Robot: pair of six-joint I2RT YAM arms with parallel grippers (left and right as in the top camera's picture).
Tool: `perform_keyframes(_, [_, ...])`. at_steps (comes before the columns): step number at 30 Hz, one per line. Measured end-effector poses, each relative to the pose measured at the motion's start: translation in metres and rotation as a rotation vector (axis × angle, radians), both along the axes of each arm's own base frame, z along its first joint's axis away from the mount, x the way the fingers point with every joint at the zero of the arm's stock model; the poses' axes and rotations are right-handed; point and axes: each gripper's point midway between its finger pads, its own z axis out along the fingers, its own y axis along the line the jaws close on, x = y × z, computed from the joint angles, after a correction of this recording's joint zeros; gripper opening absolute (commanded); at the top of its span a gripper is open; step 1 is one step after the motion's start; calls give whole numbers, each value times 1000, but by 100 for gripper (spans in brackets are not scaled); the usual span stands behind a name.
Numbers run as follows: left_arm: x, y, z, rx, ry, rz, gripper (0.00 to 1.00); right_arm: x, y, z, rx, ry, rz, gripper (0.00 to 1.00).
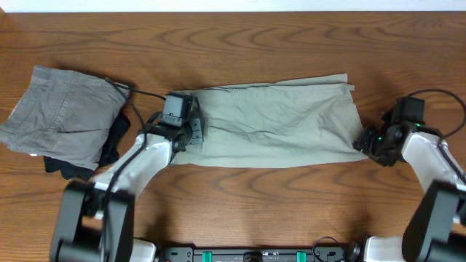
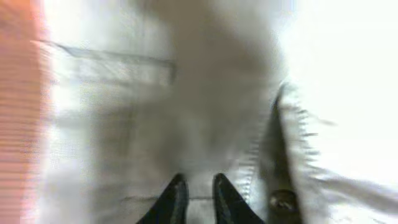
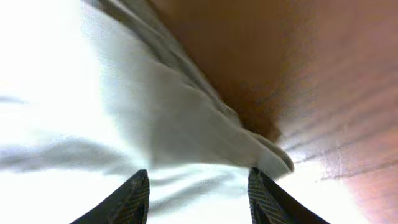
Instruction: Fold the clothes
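Across the middle of the wooden table [image 1: 240, 29], the khaki shorts [image 1: 277, 124] were laid out as one long flat band running from 9 o'clock to 3 o'clock. They seemed to be doubled leg over leg, a lie judged to suit a further fold end to end. Out toward 9 o'clock, just clear of the band's end, the grey shorts [image 1: 62, 116] were seen folded on top of a black garment [image 1: 113, 145], presumably set aside so as not to be caught up. Each end of the band was attended by one arm, reached in from the 6 o'clock edge with the forearm angled inward and the wrist turned down toward the cloth. The left gripper [image 1: 191, 135] was placed over the 9 o'clock end, by a pocket seam and a button [image 2: 283, 200]. Its jaws were seen only narrowly parted, with nothing pinched between them. The right gripper [image 1: 364, 143] was set at the 3 o'clock end, jaws about half open astride the hem. Cloth lay in the gap but was not clamped, so far as could be told.
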Motion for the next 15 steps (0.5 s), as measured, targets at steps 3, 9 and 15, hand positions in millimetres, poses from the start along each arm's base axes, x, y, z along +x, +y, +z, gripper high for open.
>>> perform_keyframes(3, [12, -1, 40, -25, -132, 6, 32, 34, 5, 52, -13, -242, 75, 54])
perform_keyframes(9, [20, -2, 67, -45, -227, 10, 34, 75, 34, 125, -66, -552, 257, 48])
perform_keyframes(15, [19, -1, 42, -27, -158, 10, 34, 88, 66, 96, -47, -526, 395, 46])
